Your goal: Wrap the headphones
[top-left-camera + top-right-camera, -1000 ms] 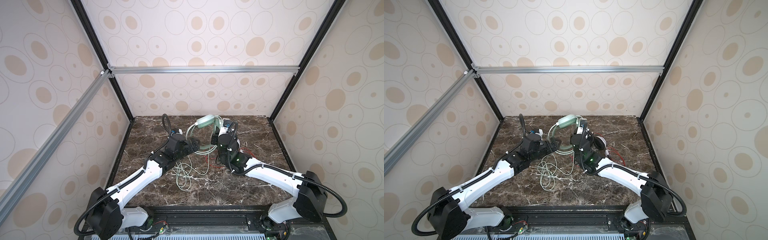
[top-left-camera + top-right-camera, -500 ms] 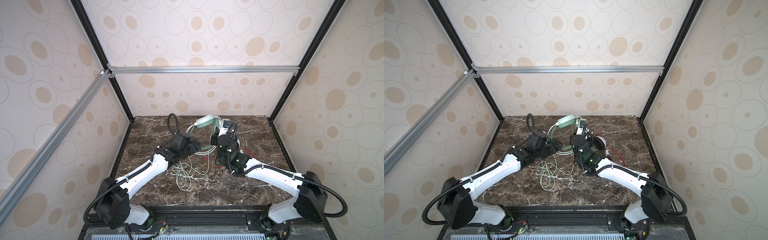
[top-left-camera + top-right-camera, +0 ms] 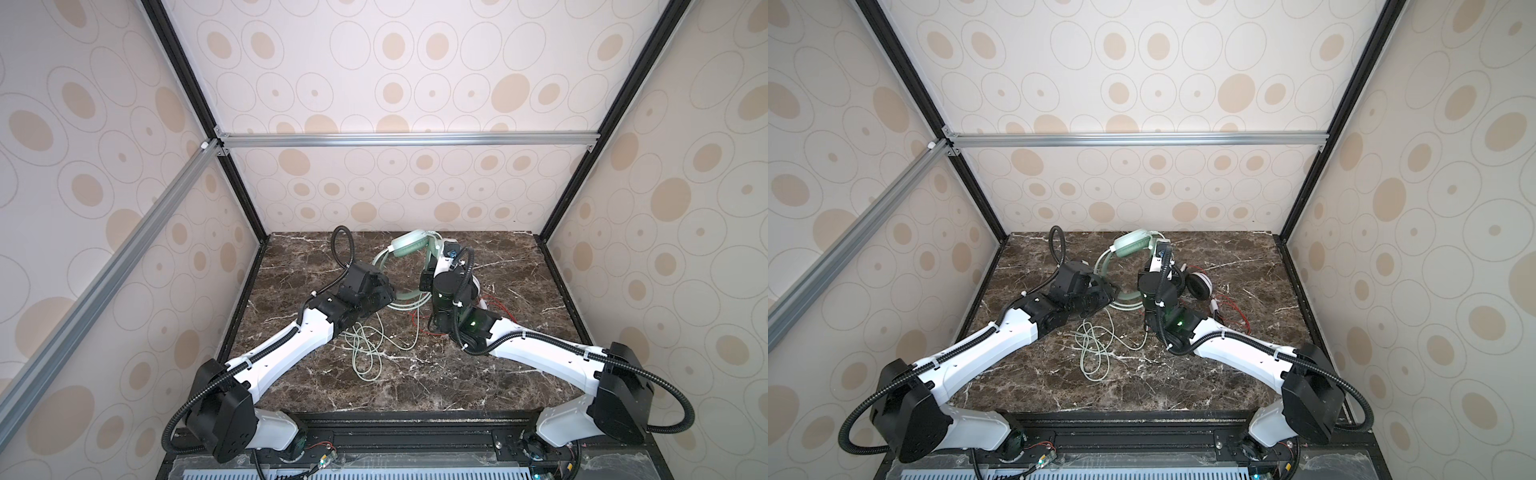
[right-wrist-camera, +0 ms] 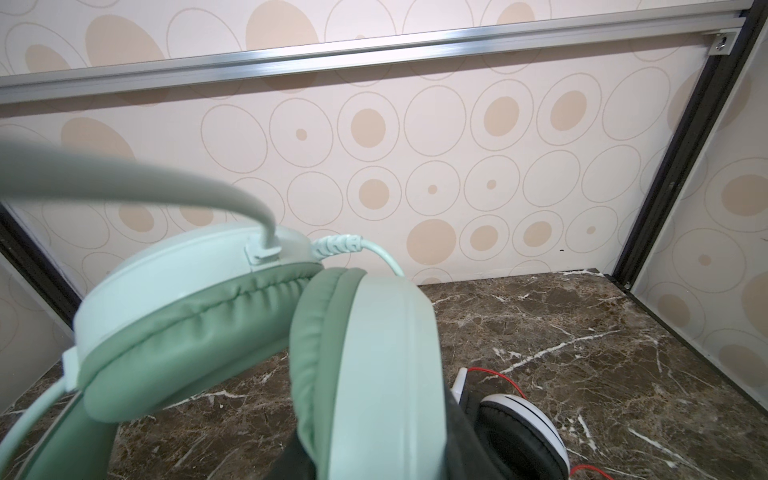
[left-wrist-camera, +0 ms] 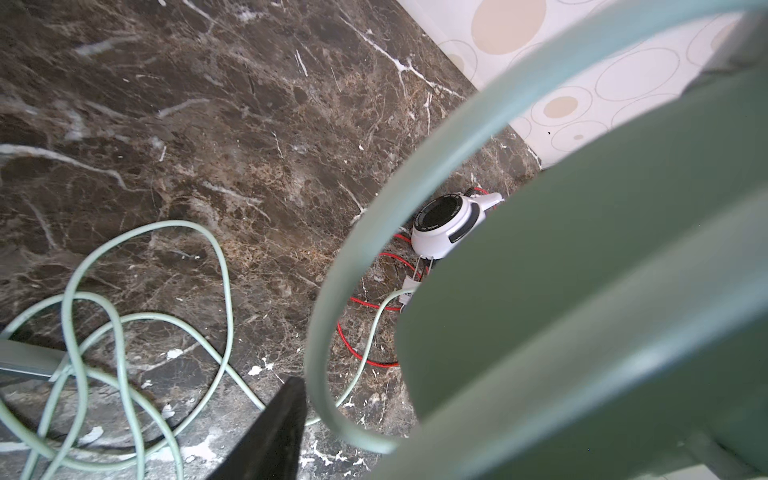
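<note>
Mint headset [image 3: 409, 245] is held tilted up near the middle of the far edge of the bench [image 3: 498, 374]. Its ear cups are touching and clear of the surface, and the headband [image 5: 582, 291] arcs toward bench centre. One ear cup [image 4: 386, 353] is clamped between the right jaws. Green cable [image 3: 365, 345] is spread in loose loops from centre toward the near edge. The left jaws are placed at the headband; only one finger is seen, so a grip cannot be told. White-and-black headset [image 3: 1198, 284] is laid flat toward the right edge, just beside the right arm [image 3: 540, 345], with red cable [image 3: 1233, 307] strewn around it.
</note>
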### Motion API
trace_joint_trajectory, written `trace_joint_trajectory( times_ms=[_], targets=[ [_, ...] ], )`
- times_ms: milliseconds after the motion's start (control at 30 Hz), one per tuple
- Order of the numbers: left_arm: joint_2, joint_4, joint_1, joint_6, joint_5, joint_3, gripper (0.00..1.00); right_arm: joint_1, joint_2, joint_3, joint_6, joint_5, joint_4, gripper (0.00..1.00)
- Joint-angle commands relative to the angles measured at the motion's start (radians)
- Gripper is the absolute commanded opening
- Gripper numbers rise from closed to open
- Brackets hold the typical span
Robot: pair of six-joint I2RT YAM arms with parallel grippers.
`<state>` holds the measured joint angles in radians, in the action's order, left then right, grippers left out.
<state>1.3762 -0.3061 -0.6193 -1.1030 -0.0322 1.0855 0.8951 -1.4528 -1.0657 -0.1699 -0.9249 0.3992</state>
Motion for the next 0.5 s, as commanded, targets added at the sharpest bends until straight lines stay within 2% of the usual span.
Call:
trace_joint_trajectory(
  times_ms=[0,233,367,400,433,467],
  targets=[
    [-0.015,0.001,-0.002,0.009,0.012,0.028,0.49,0.010,0.024,0.003,-0.005,-0.034,0.107,0.05],
    [-0.021,0.036,-0.003,0.033,0.006,0.009,0.29,0.012,0.073,0.041,-0.057,-0.003,0.114,0.05],
    [-0.032,0.065,0.001,0.061,0.002,-0.004,0.06,0.012,0.108,0.064,-0.091,0.021,0.104,0.06],
    [-0.034,0.065,0.005,0.075,0.006,-0.002,0.00,0.013,0.120,0.075,-0.097,0.031,0.103,0.08],
    [-0.033,0.060,0.010,0.087,0.009,0.002,0.00,0.012,0.131,0.080,-0.100,0.046,0.098,0.11],
    [-0.034,0.056,0.018,0.100,0.010,0.007,0.00,0.013,0.144,0.084,-0.090,0.066,0.092,0.21]
  ],
)
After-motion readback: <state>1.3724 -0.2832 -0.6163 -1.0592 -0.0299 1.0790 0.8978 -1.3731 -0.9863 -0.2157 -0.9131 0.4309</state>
